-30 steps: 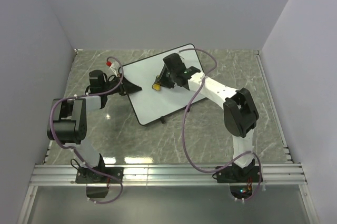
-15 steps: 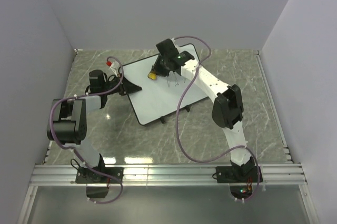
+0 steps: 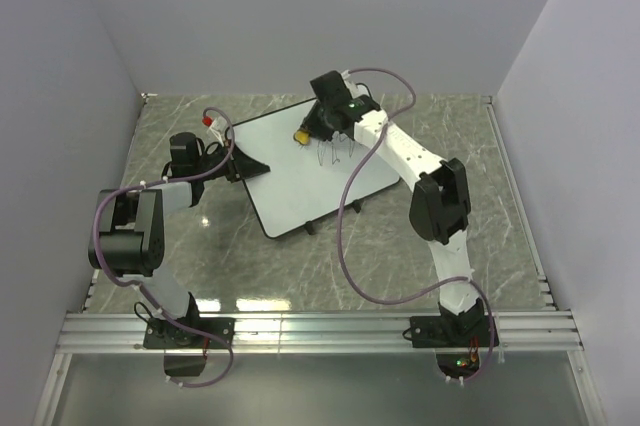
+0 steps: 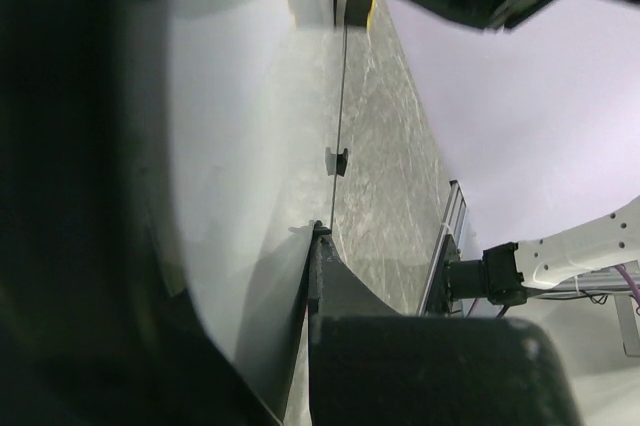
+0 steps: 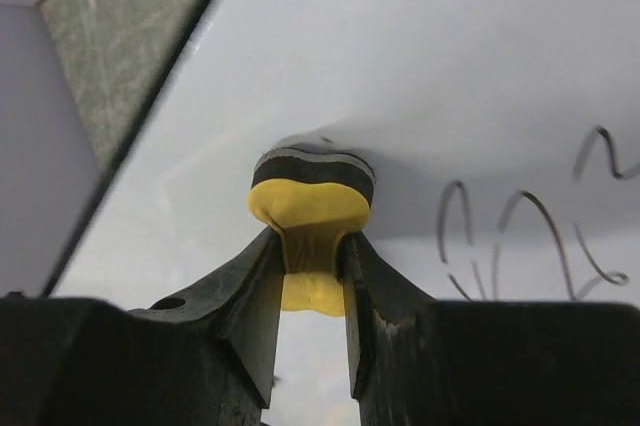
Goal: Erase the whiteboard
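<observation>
The whiteboard (image 3: pixel 290 186) lies tilted on the marble table, with dark scribbles (image 3: pixel 330 153) near its far edge. My right gripper (image 3: pixel 310 132) is shut on a small yellow eraser (image 3: pixel 301 134) and presses it on the board just left of the scribbles. In the right wrist view the eraser (image 5: pixel 310 208) is pinched between my fingers, its dark pad on the board (image 5: pixel 400 66), with the scribbles (image 5: pixel 520 236) to its right. My left gripper (image 3: pixel 248 166) is shut on the board's left edge. In the left wrist view one finger (image 4: pixel 345 291) lies against the board (image 4: pixel 240 166).
A small red and white object (image 3: pixel 211 123) sits by the left arm, beyond the board's far left corner. The board's two black feet (image 3: pixel 309 229) point toward the arms. Grey walls enclose the table; a metal rail (image 3: pixel 320 331) runs along the near edge.
My right gripper has carried the eraser from the middle of the board toward its far edge, uncovering the scribbles to its right. The left arm and the board have not moved.
</observation>
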